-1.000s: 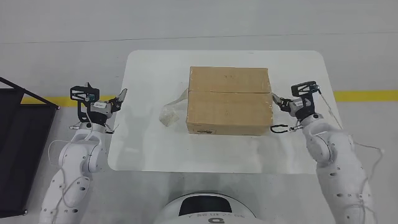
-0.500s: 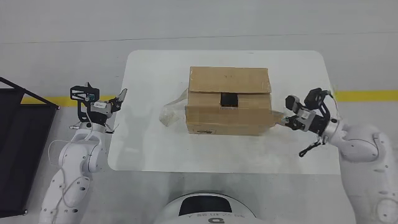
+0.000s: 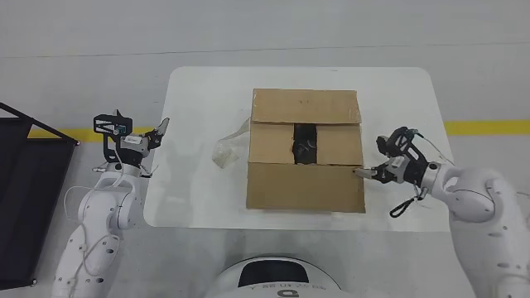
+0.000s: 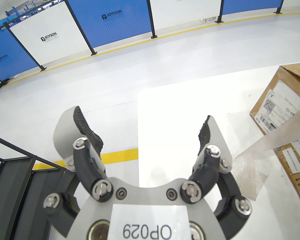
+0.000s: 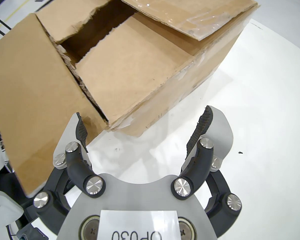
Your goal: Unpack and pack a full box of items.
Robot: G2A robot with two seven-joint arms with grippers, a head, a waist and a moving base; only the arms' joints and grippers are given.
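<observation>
The cardboard box [image 3: 305, 149] stands mid-table. Its near top flap [image 3: 305, 187] lies folded out flat toward me; the far flap [image 3: 305, 106] still covers the back half. Between the two inner flaps a dark item [image 3: 303, 144] shows through a gap. My right gripper [image 3: 365, 172] is open at the box's near right corner; in the right wrist view the gripper [image 5: 143, 123] has one finger against the outer flap's [image 5: 27, 96] corner. My left gripper [image 3: 157, 132] hangs open and empty at the table's left edge, seen as gripper [image 4: 142, 126], well apart from the box [image 4: 284, 116].
A crumpled clear plastic bag [image 3: 225, 151] lies against the box's left side, also visible as bag [image 4: 252, 171]. The white table [image 3: 397, 99] has free surface right of and behind the box. A black rack [image 3: 25, 182] stands on the floor to the left.
The right gripper swung from the box's right side toward its near right corner, and the near top flap went from closed to folded out flat. The left arm stayed still.
</observation>
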